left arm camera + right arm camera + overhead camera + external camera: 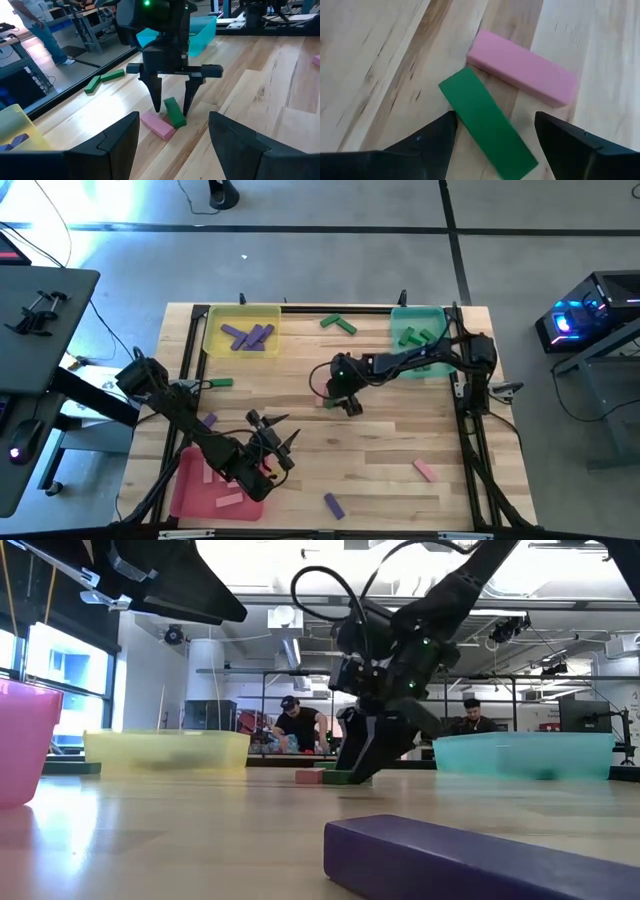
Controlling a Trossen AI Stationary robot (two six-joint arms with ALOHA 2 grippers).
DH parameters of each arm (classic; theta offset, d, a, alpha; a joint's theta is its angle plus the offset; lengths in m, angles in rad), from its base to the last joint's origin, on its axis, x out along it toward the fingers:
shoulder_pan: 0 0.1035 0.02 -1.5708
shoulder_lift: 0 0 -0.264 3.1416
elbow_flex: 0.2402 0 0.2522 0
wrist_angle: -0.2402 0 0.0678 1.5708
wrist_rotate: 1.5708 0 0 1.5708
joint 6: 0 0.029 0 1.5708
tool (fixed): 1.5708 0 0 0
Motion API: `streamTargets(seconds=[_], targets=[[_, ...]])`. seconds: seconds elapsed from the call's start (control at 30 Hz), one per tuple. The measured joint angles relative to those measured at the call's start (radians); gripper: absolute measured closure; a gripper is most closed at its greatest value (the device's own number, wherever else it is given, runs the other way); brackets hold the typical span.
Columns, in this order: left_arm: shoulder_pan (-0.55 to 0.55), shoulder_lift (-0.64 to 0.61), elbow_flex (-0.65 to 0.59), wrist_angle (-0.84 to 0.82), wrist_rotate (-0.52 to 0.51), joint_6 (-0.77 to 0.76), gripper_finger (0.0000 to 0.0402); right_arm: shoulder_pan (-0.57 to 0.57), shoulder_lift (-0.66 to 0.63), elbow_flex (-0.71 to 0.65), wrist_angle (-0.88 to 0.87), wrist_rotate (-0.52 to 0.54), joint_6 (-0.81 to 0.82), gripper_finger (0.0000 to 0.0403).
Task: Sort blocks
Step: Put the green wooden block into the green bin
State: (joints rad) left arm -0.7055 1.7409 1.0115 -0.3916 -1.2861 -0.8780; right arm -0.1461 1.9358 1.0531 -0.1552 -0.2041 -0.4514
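Behind the bench [380,440] people sit at desks. Your right end effector [172,102] stands spread wide astride a green block [487,122] mid-bench; a pink block [522,72] touches its end — closing could drag both along. Both wrist views show that contact clearly. The high view shows your left end effector [275,442], also spread and empty, waiting by the red tray [195,490].

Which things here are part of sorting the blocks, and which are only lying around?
Belong to the job:
- green block between the open right hand's fingers
- pink block touching it
- purple block near the table's front edge
- yellow tray, teal tray, red tray
- left hand, open

Lying about:
- blue-lit computer on a side desk
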Motion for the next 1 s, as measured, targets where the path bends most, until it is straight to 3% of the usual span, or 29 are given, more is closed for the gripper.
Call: streamTargets(seconds=[0.2,0.47,0.7,0.9,1.0], targets=[[0.0,0.0,0.0,0.0,0.0,0.0,0.0174,0.0,0.016,0.002,-0.046,0.001,0.051,0.018],[-0.016,0.0,0.0,0.0,0.001,-0.022,0.0174,0.045,0.014,0.004,-0.119,0.079,0.292,0.033],[-0.016,0.0,0.0,0.001,0.001,-0.028,0.0174,0.192,-0.049,-0.004,-0.187,0.258,0.364,0.0331],[-0.016,0.0,-0.001,0.002,0.001,-0.028,0.0174,0.274,-0.224,-0.011,-0.28,0.201,0.363,0.0331],[-0.016,0.0,-0.001,0.003,0.001,-0.028,0.0174,0.286,-0.346,-0.009,-0.339,0.248,0.371,0.0331]])
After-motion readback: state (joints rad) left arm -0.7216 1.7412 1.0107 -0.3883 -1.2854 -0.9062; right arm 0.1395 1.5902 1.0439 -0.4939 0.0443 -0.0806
